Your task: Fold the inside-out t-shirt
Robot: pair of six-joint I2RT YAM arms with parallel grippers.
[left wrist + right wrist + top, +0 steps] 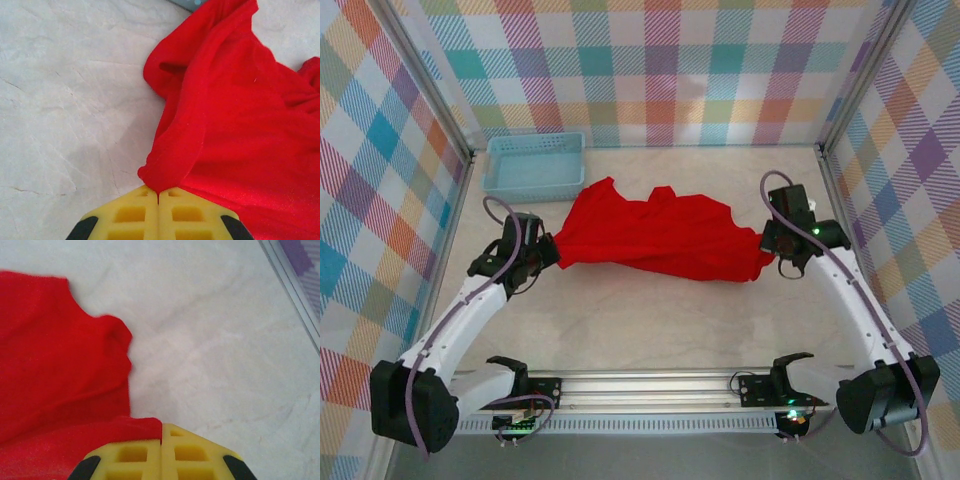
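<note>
The bench is a pale, marble-like slab with faint grey veins and hairline cracks, bare around the cloth. Panels in a pastel check of pink, teal, yellow and purple close it in on the far side and both flanks, set in thin metal framing. A slotted metal rail runs along the near edge between the two arm bases. A light-blue basket stands in the far left corner.

The red t-shirt lies bunched and creased across the middle of the bench, drawn out between the arms, its far left tip just beside the basket. The left pincer is fully closed, its yellow pads meeting on a pinched fold at the shirt's left end. The right pincer is likewise closed, with the shirt's right edge caught at the seam between its pads.
</note>
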